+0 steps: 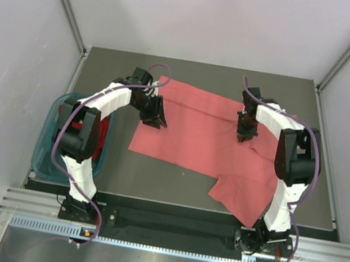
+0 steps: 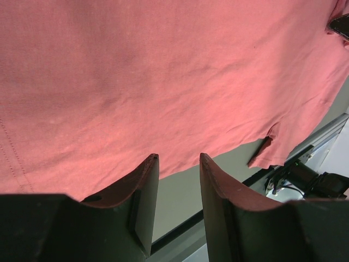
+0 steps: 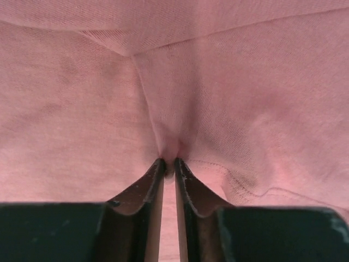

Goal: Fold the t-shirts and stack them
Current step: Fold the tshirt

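The salmon-pink t-shirt (image 1: 201, 136) lies spread on the dark table, one part hanging toward the near right edge. My left gripper (image 1: 153, 119) is open and empty over the shirt's left edge; in the left wrist view (image 2: 179, 159) the shirt (image 2: 163, 82) fills the space beyond its fingers. My right gripper (image 1: 245, 135) is shut on a pinched fold of the pink shirt (image 3: 174, 82) near its right side, seen in the right wrist view (image 3: 169, 161). A bit of deep red cloth (image 1: 79, 126) shows in the teal basket, mostly hidden by the left arm.
The teal plastic basket (image 1: 46, 149) stands at the table's left edge under the left arm. The table (image 1: 167, 177) shows bare dark surface near the front. Grey walls enclose the back and sides. A metal rail (image 1: 171, 229) runs along the near edge.
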Motion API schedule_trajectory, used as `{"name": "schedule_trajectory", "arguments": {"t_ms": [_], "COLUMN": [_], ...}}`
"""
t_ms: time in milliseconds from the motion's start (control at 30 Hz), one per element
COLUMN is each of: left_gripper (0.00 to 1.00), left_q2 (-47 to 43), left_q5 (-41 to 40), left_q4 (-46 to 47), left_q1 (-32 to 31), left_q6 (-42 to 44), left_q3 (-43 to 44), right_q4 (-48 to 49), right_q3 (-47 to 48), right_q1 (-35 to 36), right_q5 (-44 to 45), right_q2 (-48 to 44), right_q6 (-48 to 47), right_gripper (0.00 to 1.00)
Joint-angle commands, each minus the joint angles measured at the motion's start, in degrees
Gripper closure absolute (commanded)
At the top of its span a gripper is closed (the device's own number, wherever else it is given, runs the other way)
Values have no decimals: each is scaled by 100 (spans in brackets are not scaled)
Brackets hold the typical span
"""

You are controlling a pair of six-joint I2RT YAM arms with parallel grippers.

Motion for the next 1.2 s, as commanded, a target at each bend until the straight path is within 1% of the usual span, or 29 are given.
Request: {"name": "schedule_trajectory", "arguments": {"t_ms": [0, 133, 300, 400, 500, 533, 667, 700, 767, 800, 833, 967, 1167], "left_gripper": [59, 59, 59, 59, 59, 59, 59, 58, 57, 57, 57, 57, 58], "left_q2": [-129, -120, -112, -129, -129, -120, -85, -68, -24, -6, 72, 266, 398], "left_q5": [81, 90, 98, 72, 54, 46, 19, 19, 11, 2, 19, 107, 63], "left_q4": [14, 23, 23, 32, 14, 23, 14, 40, 84, 119, 128, 146, 268], "left_q1": [42, 59, 59, 68, 86, 94, 103, 103, 103, 103, 103, 103, 103], "left_q6": [96, 96, 96, 113, 114, 114, 87, 52, 0, -62, -80, -203, -238], "left_q3": [45, 45, 36, 27, 45, 80, 247, 282, 413, 475, 606, 897, 994], "right_q4": [-37, -213, -661, -820, -829, -820, -303, 12, 243, 435, 507, 841, 1025], "right_q3": [142, 370, 731, 766, 687, 635, 310, 240, 142, 160, 229, 563, 1591], "right_q1": [84, 84, 57, 49, -65, -127, -662, -968, -1277, -1635, -1796, -2603, -3018], "right_q5": [120, -125, -425, -750, -1075, -1302, -1847, -1927, -1902, -1858, -1710, -1480, -1339], "right_q2": [-41, -191, -77, -77, -103, -120, -533, -769, -989, -1017, -1026, -702, 281], "right_q6": [8, 96, 123, 149, 236, 263, 544, 649, 737, 764, 781, 878, 966], "right_gripper": [88, 99, 100, 98, 89, 81, 77, 73, 64, 62, 57, 55, 57]}}
